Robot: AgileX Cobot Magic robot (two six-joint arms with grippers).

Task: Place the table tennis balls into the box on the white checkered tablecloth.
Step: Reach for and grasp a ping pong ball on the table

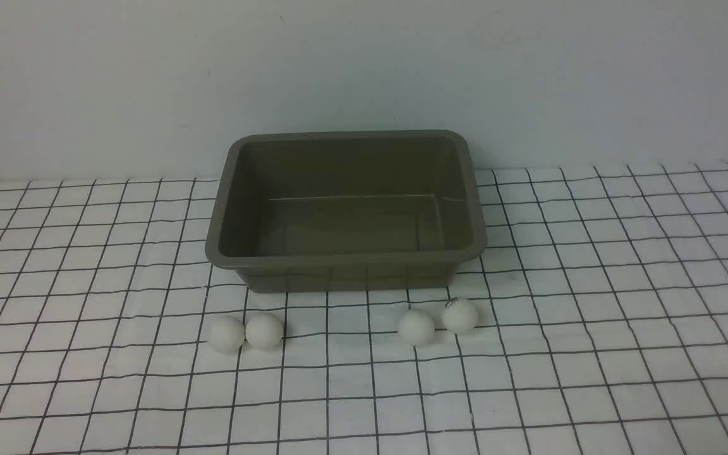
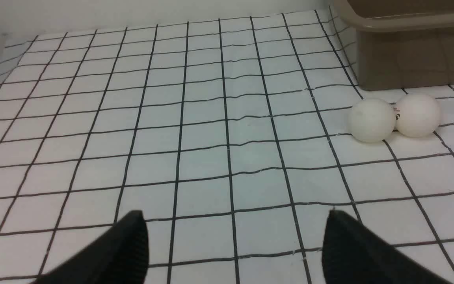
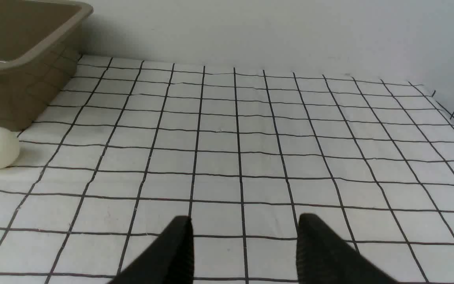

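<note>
I see the box (image 1: 345, 260) upright on the white checkered tablecloth (image 1: 591, 347), long axis left-right; four table tennis balls (image 1: 264, 330) lie paired just before it. Jaws of left gripper (image 2: 235, 215) and right gripper (image 3: 246, 219) gape, empty.

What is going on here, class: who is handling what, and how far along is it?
Nothing is being handled yet. A two-armed robot faces an empty box on a white checkered tablecloth. Four table tennis balls lie on the cloth in front of the box, as a left pair and a right pair. The left gripper and right gripper hang over bare cloth, jaws apart with nothing between them, the left's wider.
</note>
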